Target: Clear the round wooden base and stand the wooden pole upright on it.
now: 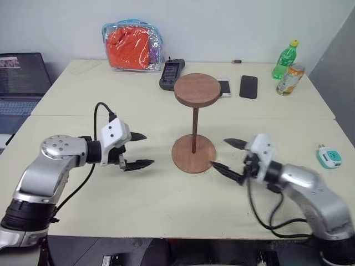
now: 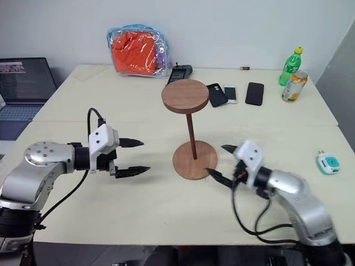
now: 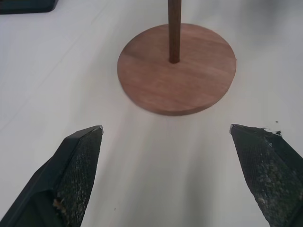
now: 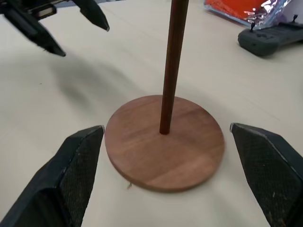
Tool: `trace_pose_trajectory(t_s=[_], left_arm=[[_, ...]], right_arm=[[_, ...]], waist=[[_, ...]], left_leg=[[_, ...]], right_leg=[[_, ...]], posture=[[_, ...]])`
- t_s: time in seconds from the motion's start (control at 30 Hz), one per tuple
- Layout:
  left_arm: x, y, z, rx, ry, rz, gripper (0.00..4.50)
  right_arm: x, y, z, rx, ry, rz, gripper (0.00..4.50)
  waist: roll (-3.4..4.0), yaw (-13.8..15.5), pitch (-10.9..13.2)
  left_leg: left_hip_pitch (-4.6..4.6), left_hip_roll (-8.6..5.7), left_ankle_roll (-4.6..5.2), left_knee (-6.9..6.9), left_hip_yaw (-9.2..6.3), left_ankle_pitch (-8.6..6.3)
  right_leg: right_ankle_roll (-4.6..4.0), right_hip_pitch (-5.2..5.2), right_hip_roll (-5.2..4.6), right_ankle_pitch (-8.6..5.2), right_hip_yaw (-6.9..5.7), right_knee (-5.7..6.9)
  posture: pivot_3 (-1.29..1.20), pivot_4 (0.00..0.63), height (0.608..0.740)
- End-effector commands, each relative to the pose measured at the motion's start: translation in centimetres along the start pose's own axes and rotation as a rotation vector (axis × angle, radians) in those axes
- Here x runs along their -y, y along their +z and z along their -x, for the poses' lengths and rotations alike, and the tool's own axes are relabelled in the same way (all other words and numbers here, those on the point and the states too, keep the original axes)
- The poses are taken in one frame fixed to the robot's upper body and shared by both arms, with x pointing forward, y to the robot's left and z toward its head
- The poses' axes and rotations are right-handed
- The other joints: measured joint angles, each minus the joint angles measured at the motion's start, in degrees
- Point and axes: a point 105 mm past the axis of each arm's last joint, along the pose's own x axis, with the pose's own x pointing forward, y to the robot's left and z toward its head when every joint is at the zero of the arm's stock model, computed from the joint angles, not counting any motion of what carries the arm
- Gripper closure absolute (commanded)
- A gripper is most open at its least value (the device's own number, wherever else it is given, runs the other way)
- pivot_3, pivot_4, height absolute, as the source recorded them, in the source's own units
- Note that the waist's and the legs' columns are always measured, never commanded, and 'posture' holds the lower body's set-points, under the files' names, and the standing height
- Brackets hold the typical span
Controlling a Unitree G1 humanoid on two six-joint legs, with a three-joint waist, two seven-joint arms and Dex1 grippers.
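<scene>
Here, in the left eye view, the left gripper [image 1: 138, 149] hangs over the table [image 1: 138, 210] with its two black fingers spread wide and nothing between them, well to the left of the round wooden base [image 1: 183, 158]. The right gripper [image 1: 227, 155] is spread just as wide and empty, its lower fingertip close beside the base's right edge, though contact cannot be made out. The wooden pole [image 1: 195, 127] stands upright in the centre of the base, its flat round head at the top. Behind it, along the far side of the table, lie a black handset [image 1: 171, 73], a white phone [image 1: 224, 87] and a dark phone [image 1: 249, 87]; a clear bag of orange cloth [image 1: 132, 45] sits at the back, a green bottle [image 1: 285, 60] and a can [image 1: 290, 79] at the far right, a small teal device [image 1: 329, 157] near the right edge, and a laptop [image 1: 22, 77] off to the left. In the left wrist view, the fingers [image 3: 78, 170] stand far apart, with the base ahead between them and bare table in front. In the right wrist view, the fingers [image 4: 80, 175] flank the base closely, the pole rises from its middle, and the other gripper shows beyond.
</scene>
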Motion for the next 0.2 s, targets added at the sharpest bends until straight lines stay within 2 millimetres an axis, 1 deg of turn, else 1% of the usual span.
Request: trace_pose_trajectory(t_s=[0.03,0.1,0.2], left_arm=[[-1.1,0.4,2.0,-0.009,0.041,-0.018,0.00],[-1.1,0.1,2.2,-0.030,0.039,-0.020,0.00],[-0.9,-0.2,2.4,-0.046,0.004,-0.022,0.00]], right_arm=[[0.5,1.6,3.1,-0.020,0.033,0.053,0.02],[0.7,1.6,4.5,-0.057,0.048,0.055,0.02],[0.8,1.6,5.1,-0.088,0.063,0.059,0.02]], waist=[[0.01,0.0,0.0],[-0.01,0.0,0.0],[-0.02,0.0,0.1]], left_leg=[[0.02,0.02,0.00,0.00,0.00,0.00],[0.02,0.00,0.00,0.00,0.03,0.00],[0.02,0.02,0.00,0.00,0.04,0.00]], right_leg=[[0.00,0.03,0.01,0.00,0.00,-0.02],[0.00,0.04,0.01,0.00,0.02,-0.02],[0.00,0.05,0.05,0.00,0.02,-0.03]], posture=[[0.00,0.150,0.740],[0.00,0.150,0.740],[0.00,0.150,0.740]])
